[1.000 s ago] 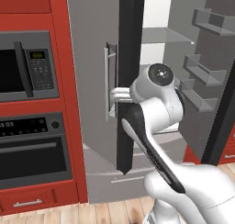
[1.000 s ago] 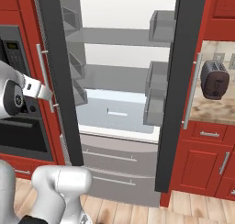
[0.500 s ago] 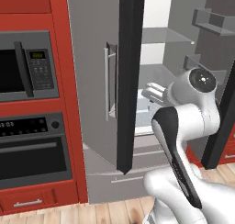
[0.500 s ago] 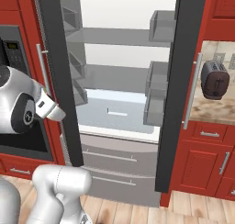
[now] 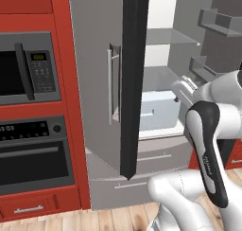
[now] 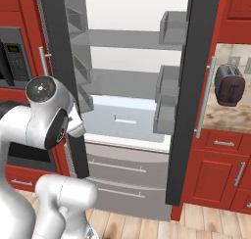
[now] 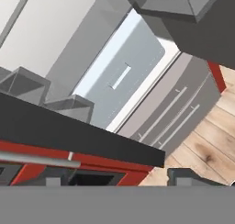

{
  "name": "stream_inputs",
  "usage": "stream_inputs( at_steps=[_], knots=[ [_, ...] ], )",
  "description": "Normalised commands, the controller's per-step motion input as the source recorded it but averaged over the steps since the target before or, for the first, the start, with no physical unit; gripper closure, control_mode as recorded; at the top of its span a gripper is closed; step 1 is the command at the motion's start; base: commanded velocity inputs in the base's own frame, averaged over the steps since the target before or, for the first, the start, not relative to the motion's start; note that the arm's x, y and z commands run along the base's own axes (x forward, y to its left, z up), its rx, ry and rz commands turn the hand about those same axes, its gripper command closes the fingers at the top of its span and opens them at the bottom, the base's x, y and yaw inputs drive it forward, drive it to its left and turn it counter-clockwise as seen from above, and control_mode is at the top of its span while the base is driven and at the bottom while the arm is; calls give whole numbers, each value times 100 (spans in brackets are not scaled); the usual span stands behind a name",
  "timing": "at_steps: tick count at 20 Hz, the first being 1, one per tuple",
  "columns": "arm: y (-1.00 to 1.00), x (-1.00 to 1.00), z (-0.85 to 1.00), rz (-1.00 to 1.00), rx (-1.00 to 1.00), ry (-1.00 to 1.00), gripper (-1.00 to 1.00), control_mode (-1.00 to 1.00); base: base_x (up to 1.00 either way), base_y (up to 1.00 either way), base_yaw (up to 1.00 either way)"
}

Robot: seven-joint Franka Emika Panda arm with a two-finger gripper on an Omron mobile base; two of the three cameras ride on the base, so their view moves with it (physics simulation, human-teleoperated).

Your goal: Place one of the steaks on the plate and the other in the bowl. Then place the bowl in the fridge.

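Observation:
The fridge (image 6: 128,116) stands with both doors swung wide, showing grey shelves and a pale inner drawer (image 5: 159,111). My gripper (image 5: 179,89) hovers in front of the opening, just right of the left door's dark edge (image 5: 133,83), at about the height of the inner drawer. In the hand view the gripper (image 7: 119,181) is open, its dark tips wide apart with nothing between them, looking at the inner drawer (image 7: 124,71) and the lower drawers (image 7: 174,113). The steaks, the plate and the bowl are out of view.
A microwave (image 5: 23,66) and wall oven (image 5: 33,154) sit in red cabinets left of the fridge. The right door (image 6: 188,96) juts out beside a counter (image 6: 223,119) holding a toaster (image 6: 229,84). Door bins (image 6: 169,25) line both doors. Wooden floor lies below.
The arm has swung right, from the left door's handle side across its edge to the front of the fridge opening. The doors have stayed put.

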Motion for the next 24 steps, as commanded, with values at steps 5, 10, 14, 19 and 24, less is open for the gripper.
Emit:
stream_inputs(
  at_steps=[5,10,14,19,24],
  knots=[
    [0,18,0,-5,16,0,100,-100,0,0,0],
    [0,23,0,-3,7,0,100,-100,0,0,0],
    [0,23,0,-2,4,0,100,-100,0,0,0],
    [0,19,-8,0,3,-1,100,-100,0,0,0],
    [4,45,-14,1,0,0,100,-100,0,0,0]
  ],
)
